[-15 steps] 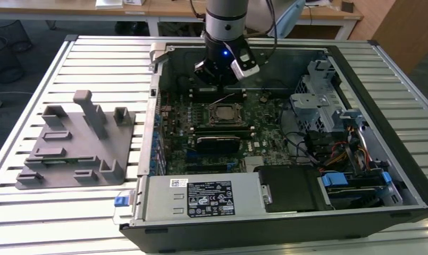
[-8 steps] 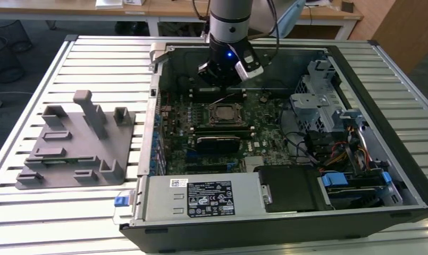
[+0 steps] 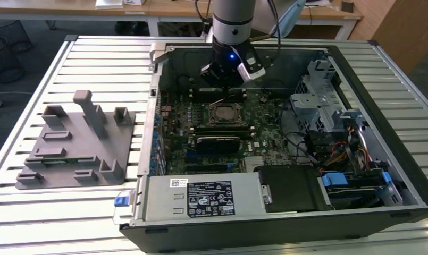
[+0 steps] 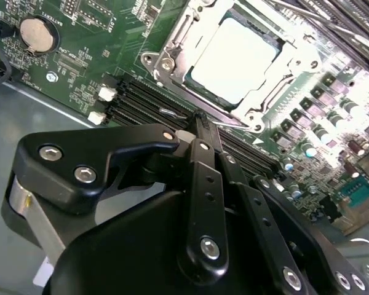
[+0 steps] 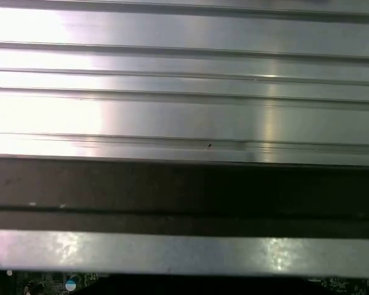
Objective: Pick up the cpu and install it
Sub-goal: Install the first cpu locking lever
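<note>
Now, as it stands:
Gripper (image 3: 226, 81): hangs inside the open computer case (image 3: 384, 159), upper centre of the exterior view, just above the socket
Fingers (image 4: 200, 138): together, tips touching, clamped on nothing
Cpu (image 4: 235, 58): pale silver square already seated in its socket on the green motherboard (image 4: 80, 55), upper centre of the second wrist view, apart from the fingertips
Socket frame (image 4: 172, 58): metal, open around the chip
Coin cell (image 4: 36, 35): upper left of the second wrist view
Grey fixture (image 3: 79, 143): on the slatted bench (image 3: 58, 212), left of the case
Power supply (image 3: 199, 197): lower centre, labelled
</note>
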